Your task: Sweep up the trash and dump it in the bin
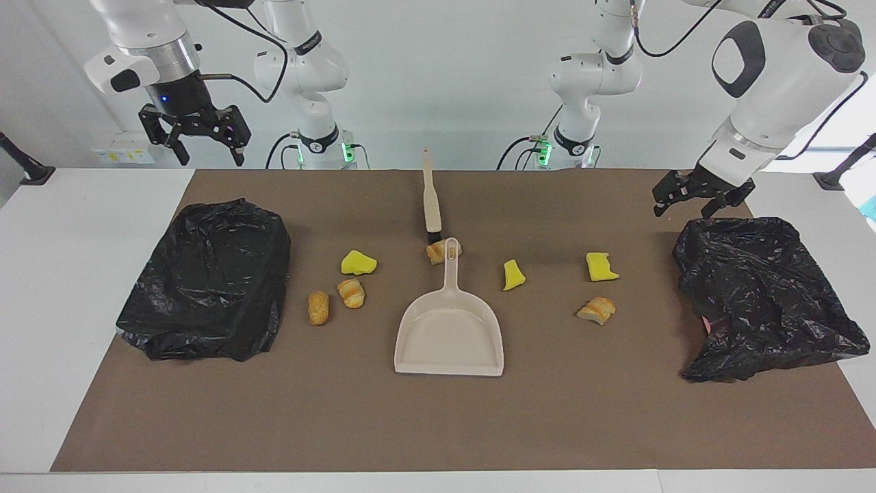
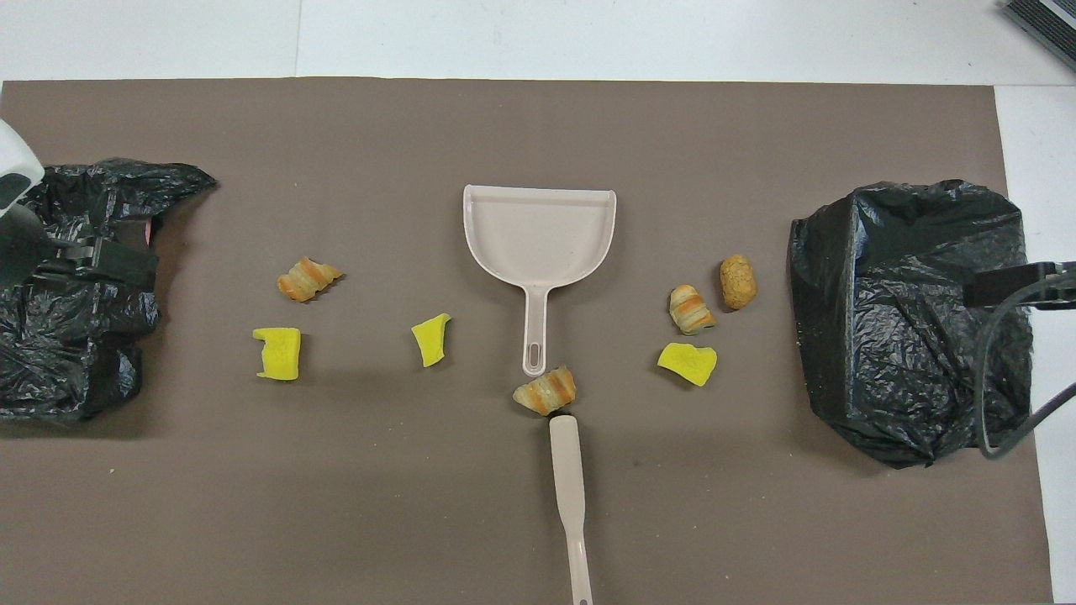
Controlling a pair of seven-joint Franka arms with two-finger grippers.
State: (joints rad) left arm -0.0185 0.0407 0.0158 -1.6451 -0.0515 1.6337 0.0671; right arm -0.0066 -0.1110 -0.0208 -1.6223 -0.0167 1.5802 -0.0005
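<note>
A beige dustpan (image 1: 448,329) lies flat mid-mat, its handle pointing toward the robots. In line with that handle and nearer to the robots lies a beige brush (image 1: 432,198). Its dark head touches a golden-brown trash scrap (image 1: 441,252) at the handle's end. Several more trash scraps lie on either side of the pan: yellow chunks (image 1: 358,262) (image 1: 512,274) (image 1: 601,267) and brown pieces (image 1: 352,293) (image 1: 318,307) (image 1: 597,310). Two black-bagged bins (image 1: 205,281) (image 1: 759,294) stand at the mat's ends. My right gripper (image 1: 211,152) hangs open and empty, high over its bin. My left gripper (image 1: 684,209) is open and empty, high over its bin.
A brown mat (image 1: 438,424) covers the white table (image 1: 41,308). A wide bare strip of mat runs farther from the robots than the dustpan. The bag on the bin at the left arm's end is loose and crumpled.
</note>
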